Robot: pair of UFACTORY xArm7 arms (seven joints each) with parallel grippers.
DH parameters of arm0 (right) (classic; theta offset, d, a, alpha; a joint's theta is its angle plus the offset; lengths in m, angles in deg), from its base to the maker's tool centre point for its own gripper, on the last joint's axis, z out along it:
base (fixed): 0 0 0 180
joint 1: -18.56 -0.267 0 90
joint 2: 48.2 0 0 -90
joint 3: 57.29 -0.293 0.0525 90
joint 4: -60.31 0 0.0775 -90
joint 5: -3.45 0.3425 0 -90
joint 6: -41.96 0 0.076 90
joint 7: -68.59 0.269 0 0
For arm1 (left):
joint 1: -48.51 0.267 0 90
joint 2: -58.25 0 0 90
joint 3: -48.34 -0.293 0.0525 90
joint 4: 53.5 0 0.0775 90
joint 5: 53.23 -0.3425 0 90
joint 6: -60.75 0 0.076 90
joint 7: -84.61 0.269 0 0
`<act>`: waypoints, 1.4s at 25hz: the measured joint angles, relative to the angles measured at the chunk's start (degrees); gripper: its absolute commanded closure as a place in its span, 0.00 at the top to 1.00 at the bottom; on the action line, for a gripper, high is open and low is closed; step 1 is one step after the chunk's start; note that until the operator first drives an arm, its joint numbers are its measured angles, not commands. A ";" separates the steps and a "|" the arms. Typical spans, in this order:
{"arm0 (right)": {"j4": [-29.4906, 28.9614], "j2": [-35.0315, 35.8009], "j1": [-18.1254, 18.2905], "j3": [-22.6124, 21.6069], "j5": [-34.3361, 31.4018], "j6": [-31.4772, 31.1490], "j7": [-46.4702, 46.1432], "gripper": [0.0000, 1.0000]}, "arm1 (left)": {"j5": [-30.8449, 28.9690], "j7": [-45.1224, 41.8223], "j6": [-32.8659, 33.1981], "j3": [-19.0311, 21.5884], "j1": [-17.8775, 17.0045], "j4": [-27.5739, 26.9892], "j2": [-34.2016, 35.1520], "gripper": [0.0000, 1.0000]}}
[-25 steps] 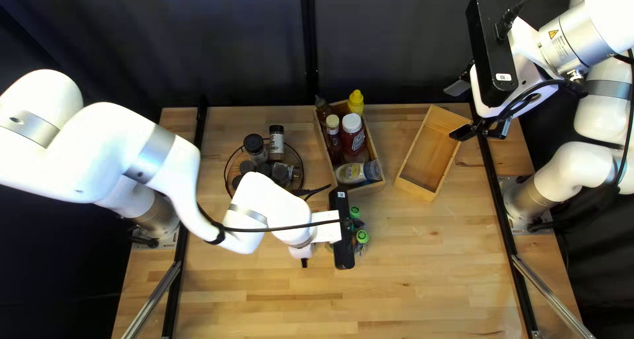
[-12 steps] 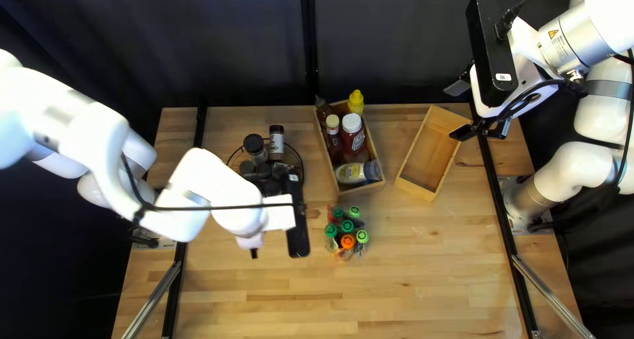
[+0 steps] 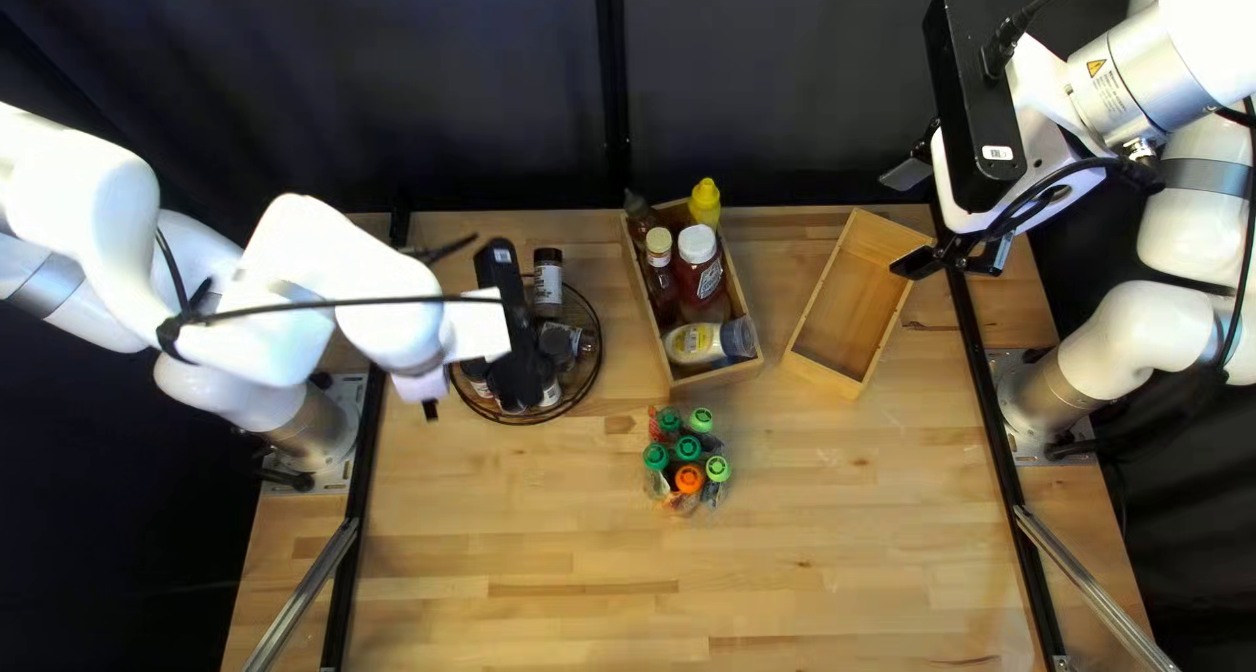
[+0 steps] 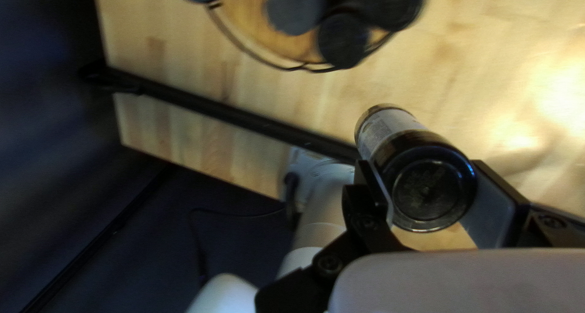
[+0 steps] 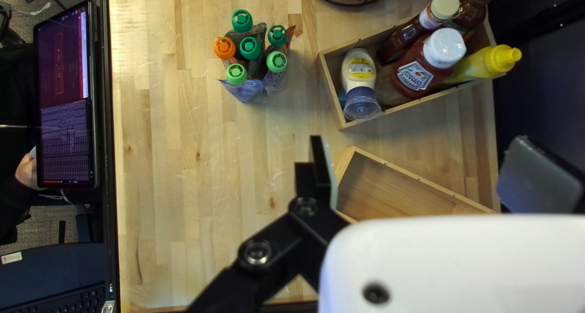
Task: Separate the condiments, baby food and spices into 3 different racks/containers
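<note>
Top left view: tabletop [image 3: 851, 528] brightly lit, curtain [image 3: 785, 96] dark. Left wrist view: dark lids [image 4: 295, 7] blurred, whitish glare on the tabletop. Right wrist view: bright, bottle caps [image 5: 242, 20] fairly crisp.

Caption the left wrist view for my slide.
Left hand holding a labelled jar, round rack of more jars ahead.

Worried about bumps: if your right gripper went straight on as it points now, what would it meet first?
Probably the empty wooden box, or the tabletop right beside it; depth is unclear.
</note>
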 measured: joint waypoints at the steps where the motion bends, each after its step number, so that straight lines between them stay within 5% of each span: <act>1: 0.00 0.00 0.00 0.00 0.00 0.00 0.00 1.00 | -0.89 0.74 0.60 -0.76 0.46 0.92 0.65 0.00; 19: 0.00 0.00 0.00 0.00 0.00 0.00 0.00 1.00 | -10.32 8.59 14.77 -11.16 5.28 12.25 6.12 0.00; 35: 0.00 0.00 0.00 0.00 0.00 0.00 0.00 1.00 | -12.56 11.65 22.79 -17.11 6.40 15.29 4.47 0.00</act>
